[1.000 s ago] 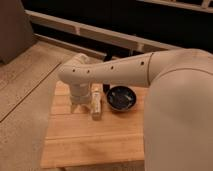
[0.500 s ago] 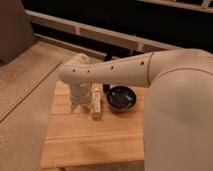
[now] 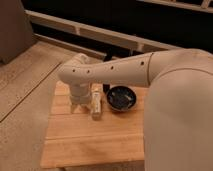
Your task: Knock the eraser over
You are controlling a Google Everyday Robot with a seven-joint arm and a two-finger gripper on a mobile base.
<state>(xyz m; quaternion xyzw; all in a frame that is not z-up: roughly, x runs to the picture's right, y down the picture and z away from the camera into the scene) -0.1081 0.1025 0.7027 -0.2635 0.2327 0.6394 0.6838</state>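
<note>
The eraser (image 3: 95, 104) is a pale, narrow block on the wooden table (image 3: 95, 135), left of the dark bowl; whether it stands or lies I cannot tell. My gripper (image 3: 80, 106) hangs from the white arm (image 3: 115, 72) and points down well above the table top, in view beside the eraser's left side. The wrist hides only the top of the gripper.
A dark round bowl (image 3: 121, 97) sits on the table right of the eraser. The arm's large white body (image 3: 180, 115) covers the right part of the table. A light floor (image 3: 25, 85) lies left, and a pale railing (image 3: 110, 35) runs behind.
</note>
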